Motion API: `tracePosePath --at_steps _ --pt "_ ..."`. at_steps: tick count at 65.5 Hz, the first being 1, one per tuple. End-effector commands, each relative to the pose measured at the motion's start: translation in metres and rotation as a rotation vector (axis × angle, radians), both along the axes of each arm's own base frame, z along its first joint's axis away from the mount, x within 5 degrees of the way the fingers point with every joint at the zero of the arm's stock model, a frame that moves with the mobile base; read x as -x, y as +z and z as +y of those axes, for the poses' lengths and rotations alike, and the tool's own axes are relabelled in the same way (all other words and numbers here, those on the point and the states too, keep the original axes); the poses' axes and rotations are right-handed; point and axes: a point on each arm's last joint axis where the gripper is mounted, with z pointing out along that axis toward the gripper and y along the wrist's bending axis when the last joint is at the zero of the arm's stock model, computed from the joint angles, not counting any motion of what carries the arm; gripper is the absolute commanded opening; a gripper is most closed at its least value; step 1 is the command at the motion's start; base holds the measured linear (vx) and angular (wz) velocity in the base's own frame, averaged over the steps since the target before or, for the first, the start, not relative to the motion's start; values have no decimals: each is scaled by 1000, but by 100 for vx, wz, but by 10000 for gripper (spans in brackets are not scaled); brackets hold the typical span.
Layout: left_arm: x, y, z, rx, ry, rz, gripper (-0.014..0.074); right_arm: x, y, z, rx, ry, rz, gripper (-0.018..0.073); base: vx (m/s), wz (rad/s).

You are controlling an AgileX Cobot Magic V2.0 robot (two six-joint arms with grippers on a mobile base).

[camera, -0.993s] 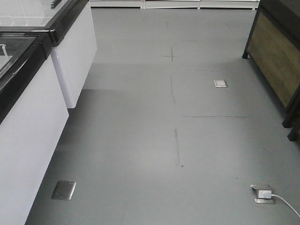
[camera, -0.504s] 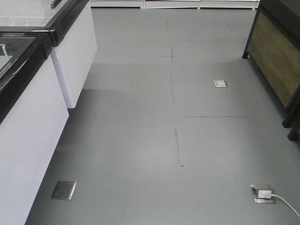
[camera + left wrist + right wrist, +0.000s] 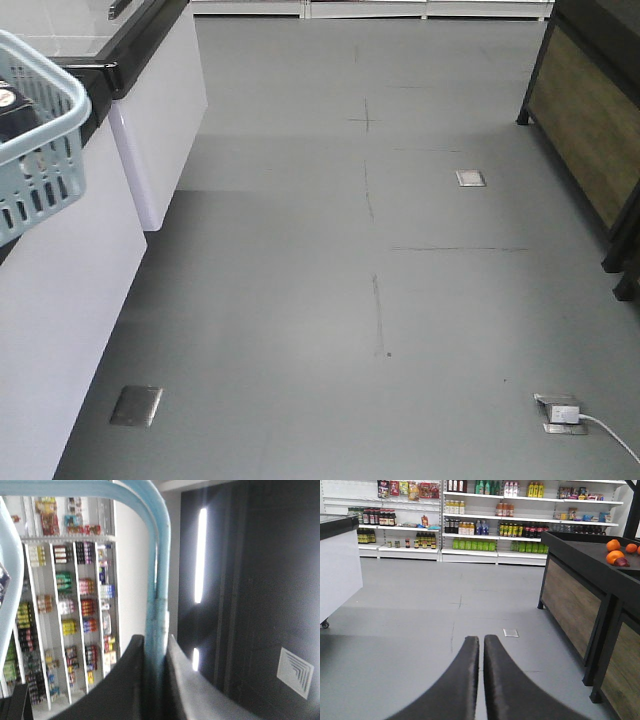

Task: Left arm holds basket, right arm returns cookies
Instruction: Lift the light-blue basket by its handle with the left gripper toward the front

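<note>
The light blue basket [image 3: 40,150] shows at the left edge of the front view, held up in the air with its slotted side facing me. A dark box with a round logo [image 3: 12,108] peeks over its rim; I take it for the cookies. In the left wrist view my left gripper [image 3: 156,640] is shut on a hoop handle of the basket [image 3: 159,570], which rises between the two black fingers. My right gripper [image 3: 481,639] is shut with nothing in it and points out over the grey floor. Neither arm shows in the front view.
White freezer cabinets with black tops [image 3: 150,110] line the left side. A dark wood-panelled produce stand [image 3: 580,595] with oranges [image 3: 615,555] stands on the right. Stocked shelves [image 3: 485,525] run along the far wall. Floor sockets [image 3: 136,405] and a plugged outlet [image 3: 558,412] lie on the floor.
The basket has come into the front view at the left edge; it was out of view half a second ago. The rest of that view is unchanged.
</note>
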Motion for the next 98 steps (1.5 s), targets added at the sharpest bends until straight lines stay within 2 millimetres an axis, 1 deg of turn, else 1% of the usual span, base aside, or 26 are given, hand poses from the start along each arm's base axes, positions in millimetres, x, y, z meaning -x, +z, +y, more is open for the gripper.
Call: tracePosePath --at_steps 1,15,24,34,46,56,63,72,89,94,98 --pt "9 31 -25 -14 -93 -196 -5 0 1 0 14 1 -69 -6 0 0" --pt "9 30 -69 -18 -248 -192 -5 0 1 0 14 1 -69 -6 0 0" --pt "11 28 -97 -55 -356 -172 -5 0 1 0 14 1 -69 -6 0 0" --pt "15 25 -128 -35 -484 -148 -5 0 1 0 14 1 -69 -6 0 0" --pt "18 15 -161 -15 -597 -116 -5 0 1 0 14 1 -69 -6 0 0" --pt "22 4 -190 42 -714 -70 -3 0 1 0 14 1 -69 -6 0 0" --pt "25 -2 -206 56 -770 -46 -3 0 1 0 14 1 -69 -6 0 0" --pt "33 -3 -219 61 -819 -45 -3 0 1 0 14 1 -69 -6 0 0" --pt "47 3 -234 84 -895 -113 -3 0 1 0 14 1 -69 -6 0 0" --pt "51 0 -237 94 -914 -122 -3 0 1 0 14 1 -69 -6 0 0" --pt "56 -8 -237 118 -920 -112 -3 0 1 0 14 1 -69 -6 0 0"
